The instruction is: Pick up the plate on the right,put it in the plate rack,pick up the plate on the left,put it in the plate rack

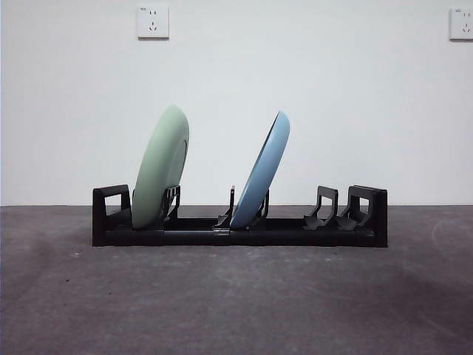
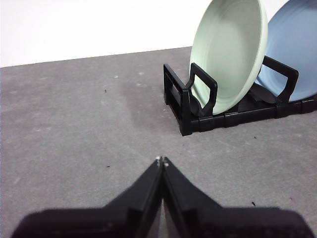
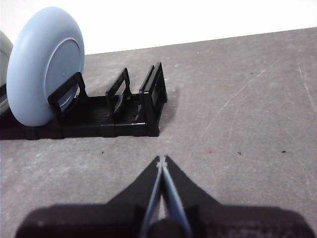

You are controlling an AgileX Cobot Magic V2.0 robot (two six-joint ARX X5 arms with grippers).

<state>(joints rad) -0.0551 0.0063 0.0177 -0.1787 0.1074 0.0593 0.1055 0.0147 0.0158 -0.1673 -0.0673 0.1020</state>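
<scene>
Green plate [image 1: 161,166] and blue plate [image 1: 261,171] both stand tilted in the plate rack [image 1: 240,233], frame centre. Left pincer [image 2: 162,160] and right pincer [image 3: 162,158] closed, empty. Task looks complete.

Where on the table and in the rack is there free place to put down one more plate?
Free rack slots lie between the blue plate and the plate rack's end beside the right gripper. Bare table lies around the left gripper. It is crowded near the green plate.

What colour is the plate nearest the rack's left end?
Pale green plate; the left wrist view shows it best.
</scene>
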